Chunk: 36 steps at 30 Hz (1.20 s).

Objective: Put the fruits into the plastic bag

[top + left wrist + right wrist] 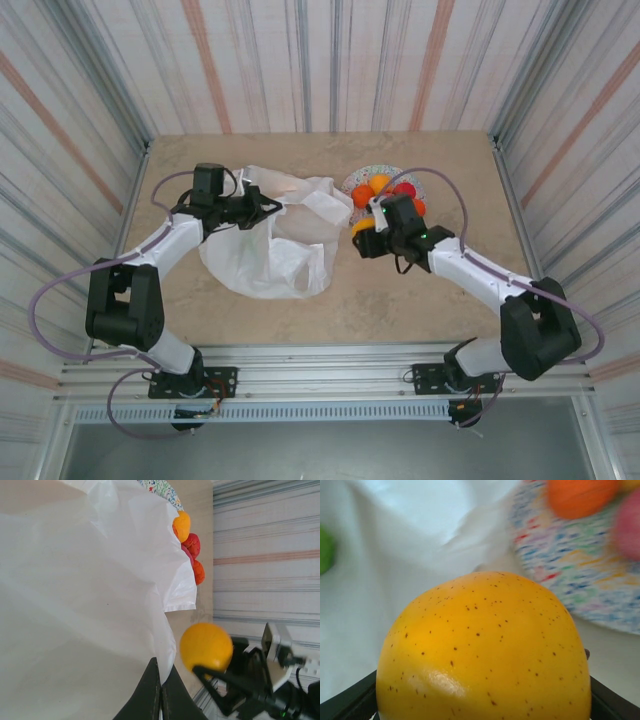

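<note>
Surface of beige stone look, boxed in by striped corrugated walls; metal rail along its 6 o'clock edge. Plastic bag lies crumpled left of centre. Left end effector is pinched tight on bag's rim at bag's 10 o'clock. Right end effector is clamped round yellow speckled fruit, held just beside bag at its 3 o'clock. Other fruits heaped on speckled plate at bag's 2 o'clock.
</note>
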Each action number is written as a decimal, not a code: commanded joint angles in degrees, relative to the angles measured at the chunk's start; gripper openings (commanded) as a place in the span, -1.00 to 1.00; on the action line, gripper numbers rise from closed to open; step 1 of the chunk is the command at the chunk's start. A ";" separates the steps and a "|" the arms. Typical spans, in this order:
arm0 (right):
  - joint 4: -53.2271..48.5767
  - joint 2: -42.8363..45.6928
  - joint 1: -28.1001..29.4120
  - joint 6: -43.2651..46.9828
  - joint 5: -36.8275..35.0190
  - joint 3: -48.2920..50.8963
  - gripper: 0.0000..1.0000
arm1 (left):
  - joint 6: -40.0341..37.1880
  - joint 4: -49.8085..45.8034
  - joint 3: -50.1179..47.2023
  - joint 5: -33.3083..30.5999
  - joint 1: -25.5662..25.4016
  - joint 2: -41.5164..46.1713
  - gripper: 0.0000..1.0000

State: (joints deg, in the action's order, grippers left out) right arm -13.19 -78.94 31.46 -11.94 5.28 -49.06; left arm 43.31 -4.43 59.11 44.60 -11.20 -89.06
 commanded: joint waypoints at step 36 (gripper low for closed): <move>32.58 -29.21 9.35 -18.55 4.53 -14.62 0.26 | 4.31 -2.73 4.02 4.94 -1.61 3.97 -1.00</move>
State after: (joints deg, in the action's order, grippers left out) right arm 16.40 -106.37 40.86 -27.35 12.01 -63.24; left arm 46.39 -6.20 61.39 47.16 -12.62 -87.53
